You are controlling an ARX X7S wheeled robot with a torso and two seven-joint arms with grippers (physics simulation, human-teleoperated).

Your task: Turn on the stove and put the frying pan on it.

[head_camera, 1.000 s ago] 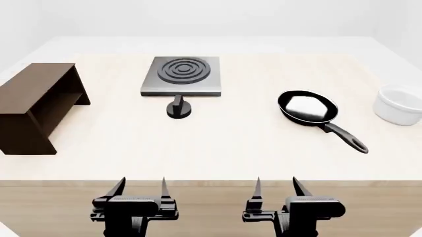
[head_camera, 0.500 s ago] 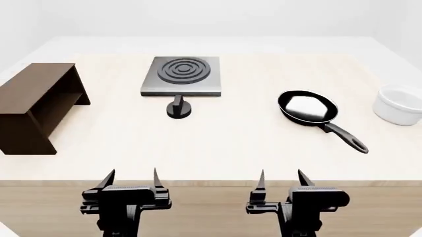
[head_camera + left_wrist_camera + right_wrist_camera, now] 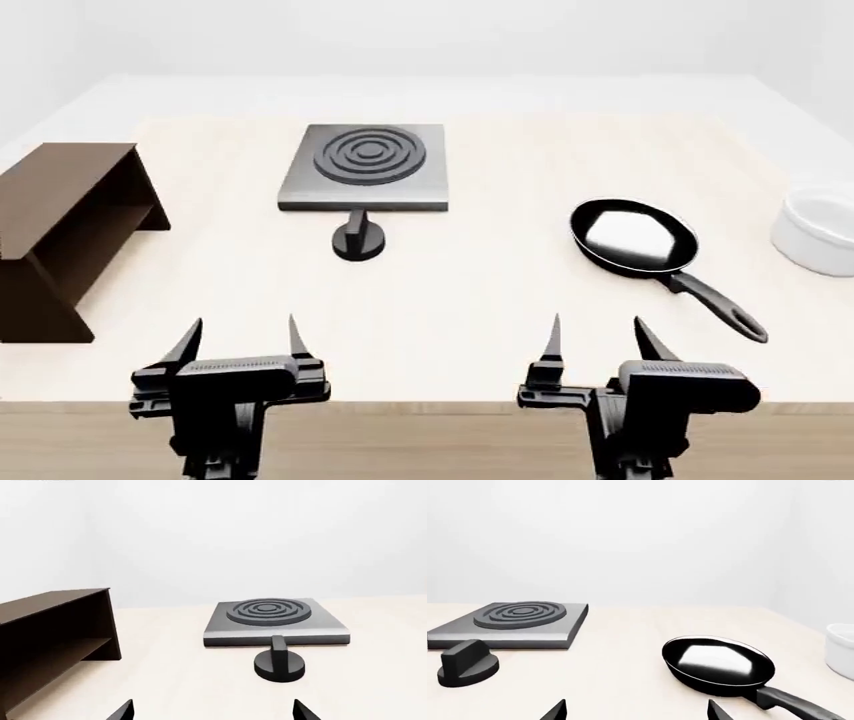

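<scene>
The stove [image 3: 363,166] is a flat grey plate with dark rings at the table's far middle, also in the left wrist view [image 3: 275,622] and right wrist view [image 3: 514,624]. Its round black knob [image 3: 358,240] [image 3: 280,664] [image 3: 468,663] stands just in front of it. To the right lies the black frying pan [image 3: 635,236] [image 3: 719,665], glossy inside, its handle [image 3: 717,307] pointing toward the near right. My left gripper [image 3: 244,340] [image 3: 212,713] hangs open over the near table edge, a little left of the knob. At the near edge my right gripper [image 3: 595,340] [image 3: 636,713] is open, short of the pan.
A brown wooden shelf [image 3: 56,236] [image 3: 50,640] stands at the table's left side. A white bowl [image 3: 821,231] [image 3: 842,647] sits at the far right edge. The white table [image 3: 467,290] ends beneath both grippers.
Both grippers have moved forward over the table's near edge, the left one drifting left. The head view has shifted, so the table's things sit slightly lower in it.
</scene>
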